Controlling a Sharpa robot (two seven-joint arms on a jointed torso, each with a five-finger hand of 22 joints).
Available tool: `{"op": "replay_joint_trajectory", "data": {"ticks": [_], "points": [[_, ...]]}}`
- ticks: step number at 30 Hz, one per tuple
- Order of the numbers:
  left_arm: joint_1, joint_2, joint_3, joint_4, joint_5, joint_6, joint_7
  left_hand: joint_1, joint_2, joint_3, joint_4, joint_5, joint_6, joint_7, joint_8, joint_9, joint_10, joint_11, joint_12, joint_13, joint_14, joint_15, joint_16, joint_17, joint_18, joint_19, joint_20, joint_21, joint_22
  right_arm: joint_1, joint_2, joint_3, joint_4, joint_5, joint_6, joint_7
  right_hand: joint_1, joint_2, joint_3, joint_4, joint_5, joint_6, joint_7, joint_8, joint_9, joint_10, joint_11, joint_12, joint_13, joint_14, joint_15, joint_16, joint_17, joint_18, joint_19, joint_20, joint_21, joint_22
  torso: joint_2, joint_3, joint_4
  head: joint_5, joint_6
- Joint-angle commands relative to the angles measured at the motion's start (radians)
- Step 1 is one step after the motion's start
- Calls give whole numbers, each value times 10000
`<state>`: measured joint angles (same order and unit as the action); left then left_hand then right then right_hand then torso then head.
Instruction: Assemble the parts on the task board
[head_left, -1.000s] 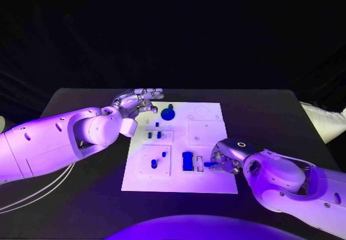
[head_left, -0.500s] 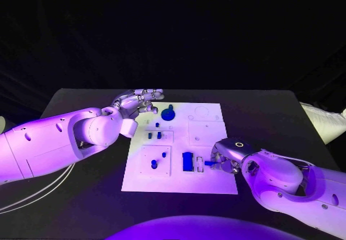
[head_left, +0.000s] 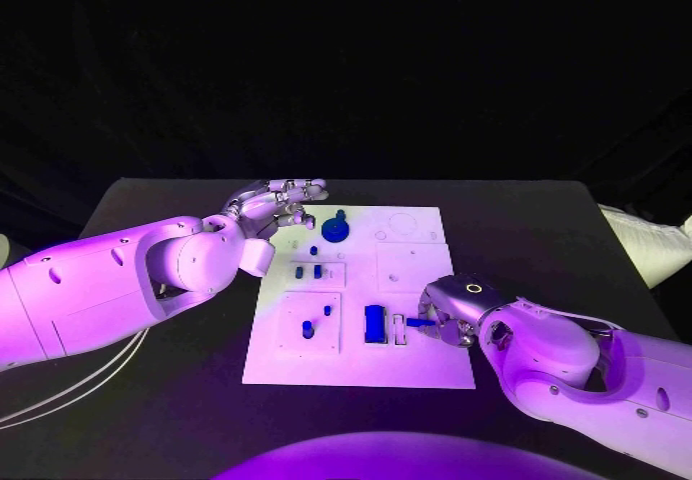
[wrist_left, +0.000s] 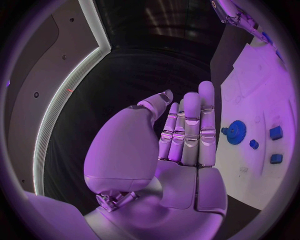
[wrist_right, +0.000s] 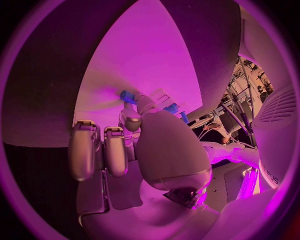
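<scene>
One small blue peg-like part (head_left: 417, 323) is pinched in the silver right hand (head_left: 450, 318) over the near right of the white task board (head_left: 296, 360), beside a tall blue block (head_left: 375, 322). It likely needs turning and moving left to fit its slot. The left hand (head_left: 274, 205) hovers open, empty, by a round blue gear (head_left: 336, 228). About seven blue pieces show.

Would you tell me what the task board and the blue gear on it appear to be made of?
Task board: likely rigid plastic or painted sheet; flat, white, matte, with recessed square outlines. Blue gear: probably moulded or printed plastic; uniform saturated colour, a toothed rim in the left wrist view, no metallic shine.
</scene>
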<state>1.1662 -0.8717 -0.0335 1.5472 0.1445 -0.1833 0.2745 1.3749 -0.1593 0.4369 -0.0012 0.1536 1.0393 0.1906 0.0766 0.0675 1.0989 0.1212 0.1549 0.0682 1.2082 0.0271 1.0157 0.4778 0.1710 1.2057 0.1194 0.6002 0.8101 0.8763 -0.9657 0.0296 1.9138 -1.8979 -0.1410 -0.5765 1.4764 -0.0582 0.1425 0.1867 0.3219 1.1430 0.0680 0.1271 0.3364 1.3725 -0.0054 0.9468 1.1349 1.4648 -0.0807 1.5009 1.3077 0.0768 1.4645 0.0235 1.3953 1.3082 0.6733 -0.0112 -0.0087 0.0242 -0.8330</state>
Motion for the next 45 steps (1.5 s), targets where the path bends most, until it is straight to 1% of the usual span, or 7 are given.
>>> {"op": "replay_joint_trajectory", "data": {"ticks": [1,10,20,25,31,36,45], "points": [[3,20,5,19,-90,198,19,-32,103,-40,8,-22,-45,8,61,-2,-77,-26,35,-8,-75,-2,52,-16,112,-27,44,-59,-12,-92,-65,-80,-53,476,-84,-190,-328,-47,763,-225,289,167,-88,31,58,266,-166,69,334,863,-64,56,1670,-197,117,-55,46,87,9,9,-1,-8,6],[3,20,4,22,-93,186,11,-22,122,-43,0,-53,-52,9,65,-2,-91,-24,49,-9,-82,1,56,-29,111,-29,46,-65,-16,-64,-375,-22,186,2176,-1288,-347,-1366,-331,1446,266,196,215,-116,0,131,411,-174,256,501,896,-80,160,1828,-216,163,-62,113,185,3,3,1,-9,-5],[3,20,4,28,-94,193,4,-22,122,-43,0,-53,-52,9,65,-2,-91,-24,49,-9,-82,1,56,-29,111,-29,46,-65,-16,-46,-465,13,373,3883,-2369,-345,-1601,-502,1540,328,122,238,-120,-5,155,439,-175,312,557,901,-79,176,1853,-217,169,-68,121,199,7,0,4,-9,-15],[3,18,4,36,-94,197,0,-22,122,-43,0,-53,-52,9,65,-2,-91,-24,49,-9,-82,1,56,-29,111,-29,46,-65,-16,-44,-397,16,396,4567,-2474,-318,-1694,-583,1555,347,138,251,-117,-6,165,449,-174,338,582,903,-79,183,1864,-218,170,-68,122,201,4,-7,5,-18,-16],[3,21,4,41,-94,207,-10,-22,122,-43,0,-53,-52,9,65,-2,-91,-24,49,-9,-82,1,56,-29,111,-29,46,-65,-16,-44,-267,16,398,5132,-2512,-293,-2048,-702,1509,449,601,305,-121,1,204,511,-174,465,689,913,-78,215,1911,-228,191,-70,156,252,3,0,11,-11,-15],[3,24,3,49,-94,213,-13,-22,122,-43,0,-53,-52,9,65,-2,-91,-24,49,-9,-82,1,56,-29,111,-29,46,-65,-16,-44,-95,13,296,5371,-2294,-280,-2638,-771,1063,695,1780,359,-122,1,250,568,-173,577,798,919,-77,236,1942,-238,210,-72,185,297,4,-7,10,-11,-4],[3,26,3,57,-95,222,-16,-22,122,-43,0,-53,-52,9,65,-2,-91,-24,49,-9,-82,1,56,-29,111,-29,46,-65,-16,-44,90,11,141,5412,-2004,-316,-2996,-673,602,884,2036,376,-118,-17,279,587,-165,620,862,918,-74,234,1941,-237,211,-70,185,303,3,-4,8,7,-12]]}}
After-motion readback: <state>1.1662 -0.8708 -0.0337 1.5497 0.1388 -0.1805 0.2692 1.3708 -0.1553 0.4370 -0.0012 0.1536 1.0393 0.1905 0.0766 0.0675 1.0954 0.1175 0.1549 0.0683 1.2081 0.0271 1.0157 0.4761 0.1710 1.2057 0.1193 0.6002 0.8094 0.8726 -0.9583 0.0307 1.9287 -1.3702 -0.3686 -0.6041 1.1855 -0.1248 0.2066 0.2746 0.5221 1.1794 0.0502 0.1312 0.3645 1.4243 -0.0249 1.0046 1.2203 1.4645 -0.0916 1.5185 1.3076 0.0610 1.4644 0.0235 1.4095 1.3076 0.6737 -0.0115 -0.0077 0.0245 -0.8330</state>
